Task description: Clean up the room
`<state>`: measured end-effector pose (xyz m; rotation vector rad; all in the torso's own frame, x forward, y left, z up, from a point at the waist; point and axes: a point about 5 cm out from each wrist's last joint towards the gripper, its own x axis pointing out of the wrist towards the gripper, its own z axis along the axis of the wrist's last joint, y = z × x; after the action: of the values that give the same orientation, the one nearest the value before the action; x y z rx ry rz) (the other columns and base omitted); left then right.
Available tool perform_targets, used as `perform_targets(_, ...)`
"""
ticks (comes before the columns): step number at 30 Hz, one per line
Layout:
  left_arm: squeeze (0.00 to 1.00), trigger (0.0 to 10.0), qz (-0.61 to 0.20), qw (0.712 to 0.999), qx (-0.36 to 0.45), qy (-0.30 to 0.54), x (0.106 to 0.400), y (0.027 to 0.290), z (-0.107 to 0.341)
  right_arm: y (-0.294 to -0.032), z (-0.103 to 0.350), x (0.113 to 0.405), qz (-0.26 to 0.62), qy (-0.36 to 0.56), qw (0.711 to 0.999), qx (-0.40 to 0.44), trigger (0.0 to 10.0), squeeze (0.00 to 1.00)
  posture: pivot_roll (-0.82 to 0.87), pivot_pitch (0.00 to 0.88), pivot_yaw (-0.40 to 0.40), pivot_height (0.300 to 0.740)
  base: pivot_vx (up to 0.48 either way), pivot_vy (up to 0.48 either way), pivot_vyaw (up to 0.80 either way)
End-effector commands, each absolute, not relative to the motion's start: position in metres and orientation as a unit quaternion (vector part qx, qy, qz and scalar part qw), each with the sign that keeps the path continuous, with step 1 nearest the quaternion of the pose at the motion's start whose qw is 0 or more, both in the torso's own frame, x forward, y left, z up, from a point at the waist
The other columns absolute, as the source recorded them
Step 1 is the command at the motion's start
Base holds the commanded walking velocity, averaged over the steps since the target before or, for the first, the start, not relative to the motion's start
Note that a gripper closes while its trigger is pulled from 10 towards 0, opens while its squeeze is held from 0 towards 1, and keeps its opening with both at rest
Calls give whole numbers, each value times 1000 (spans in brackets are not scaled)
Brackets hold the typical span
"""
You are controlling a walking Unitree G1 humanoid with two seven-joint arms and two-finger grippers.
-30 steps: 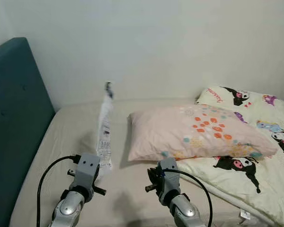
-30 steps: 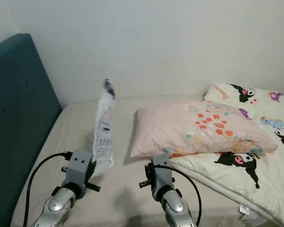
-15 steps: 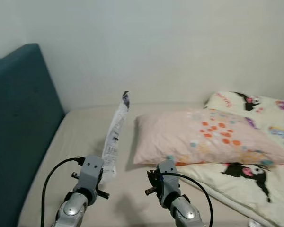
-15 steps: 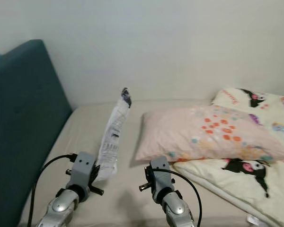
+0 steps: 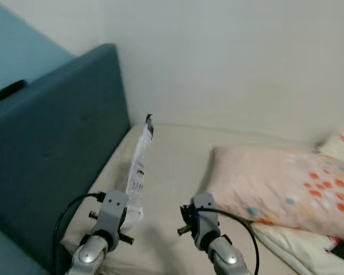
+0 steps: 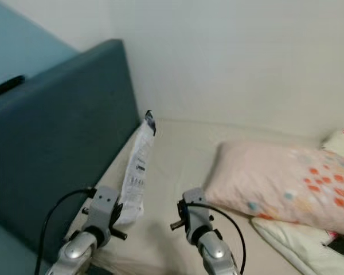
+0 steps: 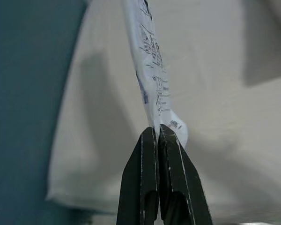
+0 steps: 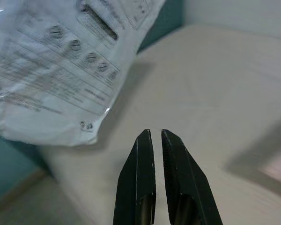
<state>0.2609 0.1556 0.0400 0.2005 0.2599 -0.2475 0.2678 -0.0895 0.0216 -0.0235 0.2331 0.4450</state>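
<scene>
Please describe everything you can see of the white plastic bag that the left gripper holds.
The white plastic bag is a flat, thin, crinkled package with black printed text and small symbols and a dark top corner. It stands nearly upright above the bed, beside the blue headboard. The left gripper pinches its lower edge with shut fingers; nothing else touches it.

The print on the wrapper (image 5: 139, 172) I am holding is blurring past reading. The pillow (image 5: 286, 186) is running off the frame's edge. A dark thing (image 5: 7, 90) atop the headboard (image 5: 51, 154) is staying too smeared to identify.

A beige-sheeted bed (image 5: 172, 172) carries a pink dotted pillow (image 5: 286, 189) resting partly on a cartoon-print blanket (image 6: 298, 243).
</scene>
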Motion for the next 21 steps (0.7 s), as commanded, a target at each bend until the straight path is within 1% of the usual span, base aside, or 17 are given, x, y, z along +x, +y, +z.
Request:
perform_targets(1, 0, 10000, -136, 977, 100, 132, 258, 154, 38, -90, 17, 264, 221, 125, 967, -11, 10000, 0, -19, 20, -7, 740, 0, 0, 800)
perform_targets(6, 0, 10000, -146, 973, 92, 150, 255, 153, 35, -89, 16, 264, 224, 130, 966, -10, 10000, 0, -19, 20, -7, 740, 0, 0, 800)
perform_targets(14, 0, 10000, -112, 976, 62, 178, 253, 159, 29, -92, 15, 264, 223, 134, 965, -13, 10000, 0, -20, 22, -6, 740, 0, 0, 800)
perform_targets(21, 0, 10000, -106, 976, 37, 186, 252, 160, 28, -94, 14, 264, 222, 137, 965, -14, 10000, 0, -21, 24, -9, 740, 0, 0, 800)
